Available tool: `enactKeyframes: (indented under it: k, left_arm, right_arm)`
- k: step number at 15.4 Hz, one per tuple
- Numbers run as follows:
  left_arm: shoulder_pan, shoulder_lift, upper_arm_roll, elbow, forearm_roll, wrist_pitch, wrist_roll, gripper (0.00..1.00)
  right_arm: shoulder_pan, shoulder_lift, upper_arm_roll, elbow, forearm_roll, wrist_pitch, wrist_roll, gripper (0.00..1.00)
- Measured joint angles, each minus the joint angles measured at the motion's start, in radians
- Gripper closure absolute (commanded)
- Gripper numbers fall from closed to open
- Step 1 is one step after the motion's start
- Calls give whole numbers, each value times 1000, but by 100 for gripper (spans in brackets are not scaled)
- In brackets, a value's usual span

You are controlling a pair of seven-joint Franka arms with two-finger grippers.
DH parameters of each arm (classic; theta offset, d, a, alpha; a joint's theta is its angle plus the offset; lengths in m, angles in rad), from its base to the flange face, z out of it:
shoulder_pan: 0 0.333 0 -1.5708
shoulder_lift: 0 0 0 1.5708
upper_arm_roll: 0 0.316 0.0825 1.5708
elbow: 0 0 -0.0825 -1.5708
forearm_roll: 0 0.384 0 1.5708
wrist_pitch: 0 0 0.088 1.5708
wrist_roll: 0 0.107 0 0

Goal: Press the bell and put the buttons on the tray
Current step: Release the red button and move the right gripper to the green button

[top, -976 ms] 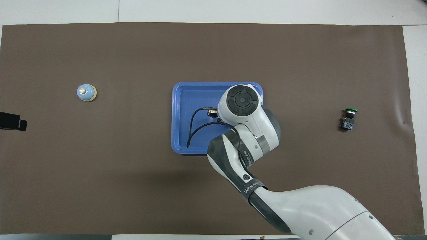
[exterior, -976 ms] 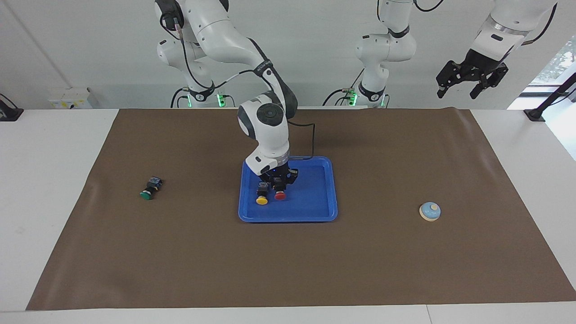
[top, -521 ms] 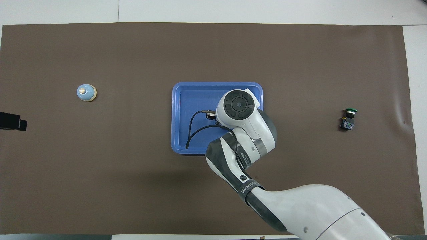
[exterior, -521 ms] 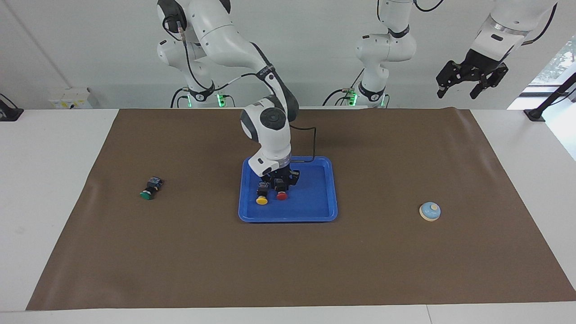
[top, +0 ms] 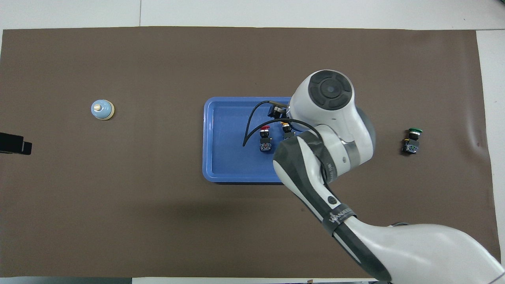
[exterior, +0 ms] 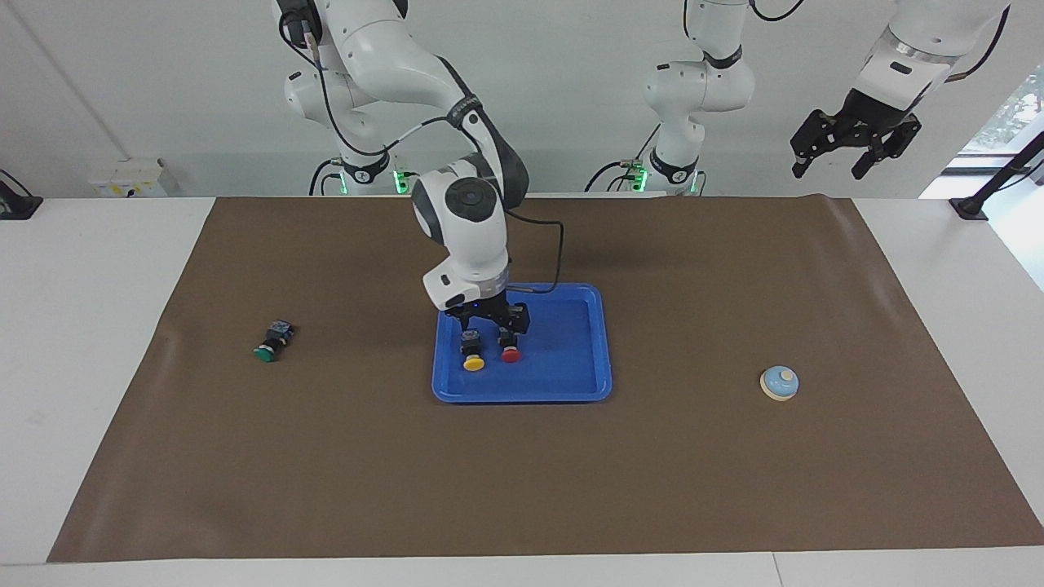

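Observation:
The blue tray (exterior: 571, 367) lies mid-table and also shows in the overhead view (top: 221, 157). The yellow button (exterior: 473, 359) and the red button (exterior: 510, 350) lie in it side by side; overhead they are the red one (top: 265, 140) and the yellow one (top: 287, 132), which is partly under the arm. My right gripper (exterior: 492, 326) hangs open and empty just above them. The green button (exterior: 272, 342) lies on the mat toward the right arm's end (top: 411, 141). The bell (exterior: 779, 383) stands toward the left arm's end (top: 102, 109). My left gripper (exterior: 852, 147) waits high up, open.
A brown mat (exterior: 522, 489) covers the table. A black cable (top: 248, 130) hangs from the right wrist over the tray. The left gripper's dark tip (top: 14, 144) shows at the overhead view's edge.
My right gripper has let go of the red button, lifted off it and swung toward the right arm's end. Both buttons now show in the overhead view. The left arm has not moved.

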Motion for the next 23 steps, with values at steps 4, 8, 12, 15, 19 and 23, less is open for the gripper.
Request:
enactKeyframes:
  k: [4,8,12,15,19,23]
  left_arm:
    - [0,0,0,0,0,0,0,0]
    - [0,0,0,0,0,0,0,0]
    - [0,0,0,0,0,0,0,0]
    - [0,0,0,0,0,0,0,0]
    - [0,0,0,0,0,0,0,0]
    - [0,0,0,0,0,0,0,0]
  right_arm:
    - [-151,-79,-4,-3,-2,-101,-195,0]
    - [-318,-100,-6,-41,-2,-123,-422,0]
    - [-445,-119,-6,-145,-3,-43,-553,0]
    - [-496,-151,-6,-294,-7,136,-624,0]
    - [-545,-189,-6,-423,-8,246,-682,0]
    - [-570,-213,-6,-494,-8,332,-699,0]
